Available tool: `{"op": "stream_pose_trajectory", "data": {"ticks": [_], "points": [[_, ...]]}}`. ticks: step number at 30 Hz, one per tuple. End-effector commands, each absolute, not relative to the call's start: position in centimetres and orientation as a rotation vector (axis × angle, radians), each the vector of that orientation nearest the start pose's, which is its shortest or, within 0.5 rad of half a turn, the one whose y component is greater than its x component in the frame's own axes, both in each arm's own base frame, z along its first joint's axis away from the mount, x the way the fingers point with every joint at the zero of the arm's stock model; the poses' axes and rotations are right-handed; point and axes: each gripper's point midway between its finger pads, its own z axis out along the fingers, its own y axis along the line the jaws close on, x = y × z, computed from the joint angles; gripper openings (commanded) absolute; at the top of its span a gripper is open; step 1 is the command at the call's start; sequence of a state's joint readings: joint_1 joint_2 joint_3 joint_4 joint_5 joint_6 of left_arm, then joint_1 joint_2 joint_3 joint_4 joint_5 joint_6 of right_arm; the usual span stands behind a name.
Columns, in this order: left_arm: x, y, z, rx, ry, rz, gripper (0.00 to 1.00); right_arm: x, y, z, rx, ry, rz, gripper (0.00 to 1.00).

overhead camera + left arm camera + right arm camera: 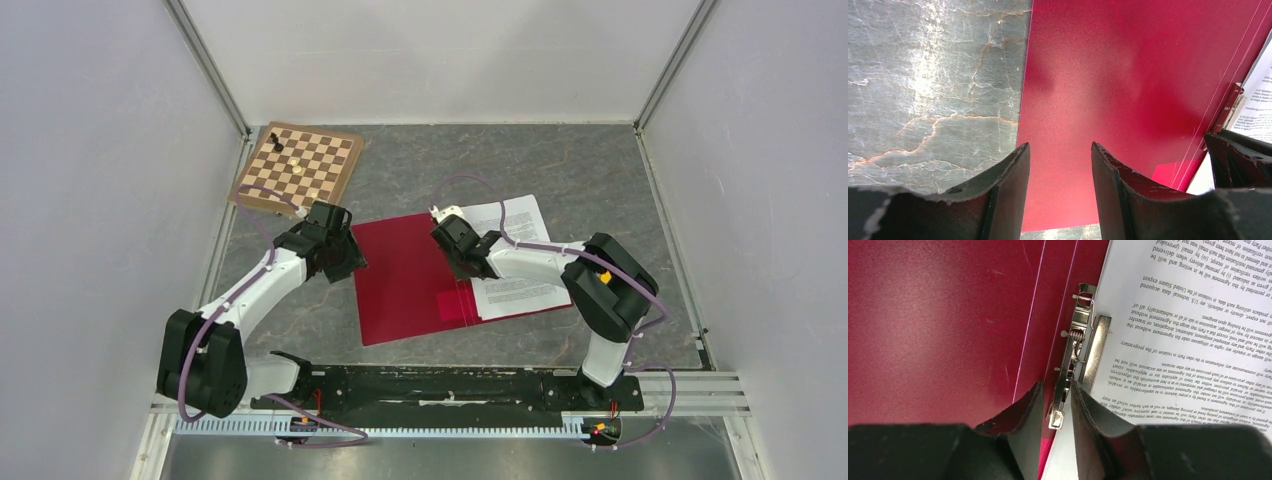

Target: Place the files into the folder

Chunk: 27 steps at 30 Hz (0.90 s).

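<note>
The red folder (405,290) lies open on the table, its left cover flat and bare. The files (520,290), printed sheets, lie on its right half; they also show in the right wrist view (1193,315). My right gripper (463,262) is over the spine. In the right wrist view, my right gripper (1055,385) has its jaws nearly closed around the lever of the metal clip (1073,340). My left gripper (348,262) is open and empty low over the folder's left edge. In the left wrist view, my left gripper (1060,145) is above the red cover (1128,75).
A brown-and-white chessboard (298,165) with a few pieces lies at the back left, just behind the left arm. Grey panel walls (120,150) close in the table on the left, back and right. The right gripper's black body (1238,160) shows in the left wrist view.
</note>
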<state>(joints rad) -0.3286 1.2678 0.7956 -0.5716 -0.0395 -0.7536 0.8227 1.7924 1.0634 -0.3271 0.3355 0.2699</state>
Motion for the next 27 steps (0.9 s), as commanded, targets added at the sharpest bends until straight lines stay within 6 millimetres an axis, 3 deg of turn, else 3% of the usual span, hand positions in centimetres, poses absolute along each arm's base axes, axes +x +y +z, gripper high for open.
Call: {"op": "stream_pose_trajectory", "data": {"ticks": [1, 4, 6, 11, 19, 27], "points": [[26.7, -11.4, 7.1, -0.489, 2.587, -0.353, 0.56, 31.0, 26.0, 2.5, -0.546, 2.43, -0.04, 0.28], [26.4, -11.7, 6.6, -0.488, 2.607, -0.392, 0.58, 30.9, 25.6, 1.9, -0.554, 2.446, -0.076, 0.25], [26.3, -12.0, 6.5, -0.492, 2.61, -0.423, 0.6, 30.8, 25.5, 2.0, -0.554, 2.452, -0.083, 0.16], [26.4, -12.4, 6.5, -0.506, 2.578, -0.486, 0.69, 31.4, 26.3, 4.5, -0.534, 2.434, -0.009, 0.01], [25.6, -13.5, 6.3, -0.571, 2.528, -0.627, 0.71, 32.9, 26.5, 8.8, -0.492, 2.397, 0.1, 0.0], [24.9, -13.0, 7.1, -0.574, 2.475, -0.635, 0.72, 33.5, 25.6, 10.4, -0.451, 2.38, 0.121, 0.0]]}}
